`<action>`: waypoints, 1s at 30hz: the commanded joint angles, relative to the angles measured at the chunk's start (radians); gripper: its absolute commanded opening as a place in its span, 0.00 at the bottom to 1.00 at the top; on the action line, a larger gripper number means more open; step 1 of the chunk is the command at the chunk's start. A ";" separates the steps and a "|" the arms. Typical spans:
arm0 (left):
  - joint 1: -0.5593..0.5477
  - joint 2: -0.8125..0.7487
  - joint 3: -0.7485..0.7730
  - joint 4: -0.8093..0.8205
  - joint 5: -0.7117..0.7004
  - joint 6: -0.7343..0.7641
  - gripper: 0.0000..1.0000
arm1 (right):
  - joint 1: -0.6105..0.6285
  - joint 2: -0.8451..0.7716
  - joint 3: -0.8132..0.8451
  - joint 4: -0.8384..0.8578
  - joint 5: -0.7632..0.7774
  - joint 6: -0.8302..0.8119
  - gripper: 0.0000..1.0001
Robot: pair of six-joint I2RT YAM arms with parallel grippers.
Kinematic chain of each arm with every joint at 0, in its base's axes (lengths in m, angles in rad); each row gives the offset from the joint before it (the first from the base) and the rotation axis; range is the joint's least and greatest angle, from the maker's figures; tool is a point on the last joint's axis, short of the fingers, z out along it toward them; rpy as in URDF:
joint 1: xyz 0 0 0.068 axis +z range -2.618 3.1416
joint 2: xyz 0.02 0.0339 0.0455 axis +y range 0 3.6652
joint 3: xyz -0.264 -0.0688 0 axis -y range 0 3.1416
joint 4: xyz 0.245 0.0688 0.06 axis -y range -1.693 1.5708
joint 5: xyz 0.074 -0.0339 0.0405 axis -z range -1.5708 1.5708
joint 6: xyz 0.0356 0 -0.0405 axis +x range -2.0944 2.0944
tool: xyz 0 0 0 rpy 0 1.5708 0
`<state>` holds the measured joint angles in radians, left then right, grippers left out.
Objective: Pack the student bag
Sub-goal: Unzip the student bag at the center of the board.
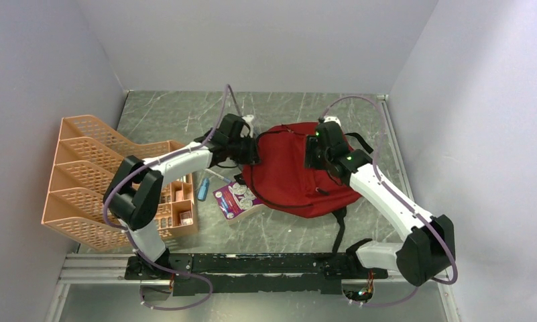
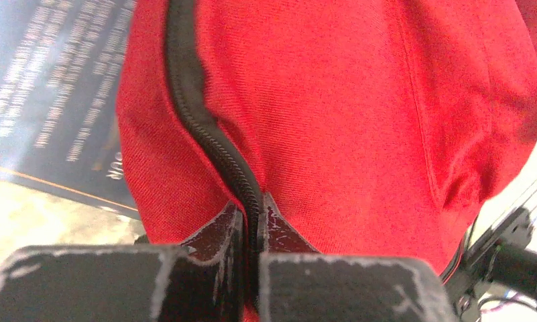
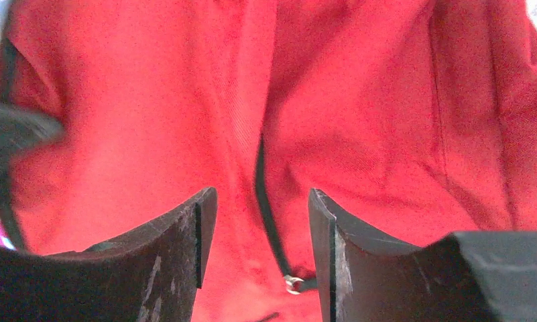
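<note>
Pinching the student bag [image 1: 299,171] along its black zipper [image 2: 205,127], left gripper [image 2: 252,225] is clenched on the seam, probably anchoring fabric so the zip can run. Right gripper [image 3: 260,228] hangs parted over a black pull cord [image 3: 265,201], grasping nothing. Bag lies on the table [image 1: 185,114], centre.

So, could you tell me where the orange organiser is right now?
In the top view the orange organiser stands at the table's left edge, beside the left arm, left of the red student bag.
</note>
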<state>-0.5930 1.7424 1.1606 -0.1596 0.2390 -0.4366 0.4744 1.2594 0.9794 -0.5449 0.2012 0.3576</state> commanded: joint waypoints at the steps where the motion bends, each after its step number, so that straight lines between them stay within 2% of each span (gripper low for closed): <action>1: -0.117 -0.072 -0.009 -0.015 -0.089 0.053 0.05 | -0.022 -0.052 0.040 0.055 0.086 0.138 0.57; 6: -0.209 -0.161 -0.148 0.049 -0.159 0.026 0.05 | -0.069 -0.031 0.027 0.143 -0.018 0.187 0.52; 13: -0.245 -0.216 -0.286 0.104 -0.163 -0.039 0.05 | -0.077 0.113 0.019 0.195 -0.127 0.173 0.35; 18: -0.253 -0.213 -0.347 0.138 -0.155 -0.065 0.05 | -0.077 0.187 -0.075 0.257 -0.171 0.158 0.30; 25: -0.255 -0.222 -0.386 0.147 -0.173 -0.074 0.05 | -0.076 0.238 -0.080 0.195 -0.059 0.117 0.29; 28: -0.255 -0.219 -0.389 0.141 -0.180 -0.072 0.05 | -0.076 0.209 -0.028 0.182 -0.041 0.098 0.36; 30: -0.254 -0.221 -0.383 0.129 -0.191 -0.071 0.11 | -0.075 0.183 0.006 0.201 -0.062 0.081 0.42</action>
<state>-0.8349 1.5349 0.7925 0.0029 0.0704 -0.5056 0.4011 1.4990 0.9051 -0.3538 0.1120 0.4839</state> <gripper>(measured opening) 0.090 0.377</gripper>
